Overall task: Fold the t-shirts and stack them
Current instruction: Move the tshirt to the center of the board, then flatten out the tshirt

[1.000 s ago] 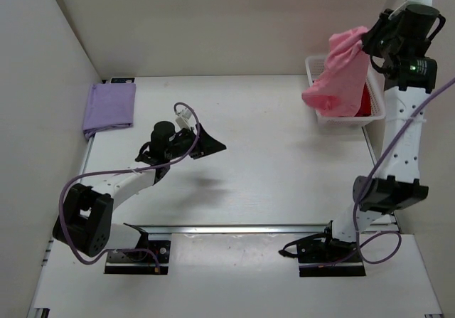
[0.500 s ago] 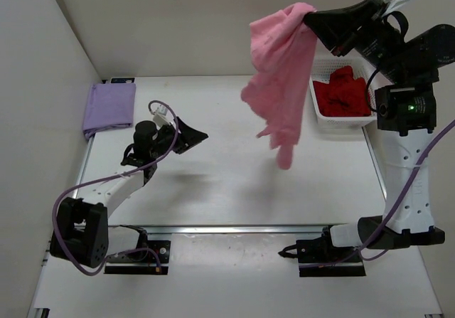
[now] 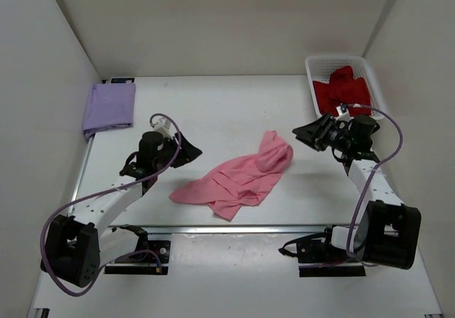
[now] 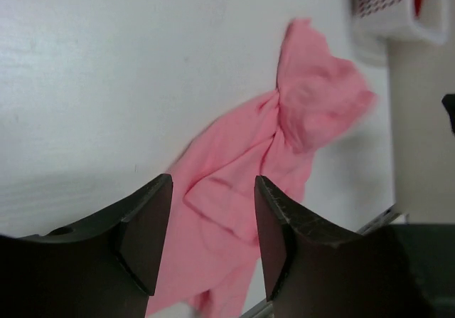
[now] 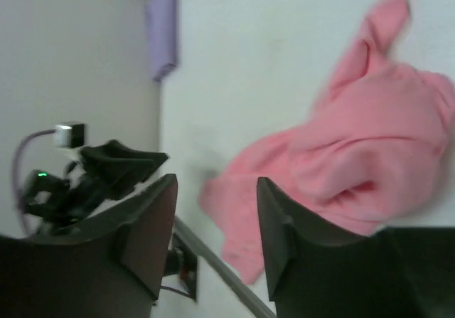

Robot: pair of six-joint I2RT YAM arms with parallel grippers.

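The pink t-shirt [image 3: 242,177] lies crumpled in the middle of the table, also seen in the left wrist view [image 4: 284,147] and the right wrist view [image 5: 355,154]. A lavender t-shirt [image 3: 109,107] lies folded at the far left. The dark red t-shirt [image 3: 344,90] sits in the white basket [image 3: 313,69]. My left gripper [image 3: 190,149] hovers just left of the pink shirt, open and empty [image 4: 213,222]. My right gripper [image 3: 300,131] is just right of the shirt's upper end, open with nothing between its fingers [image 5: 217,218].
The white lattice basket stands at the far right corner. Walls enclose the table on the left, back and right. A metal rail [image 3: 249,228] runs along the near edge, with both arm bases on its near side.
The right arm swung down from high above the basket and let go of the pink shirt, which now lies on the table. My left gripper shifted slightly.
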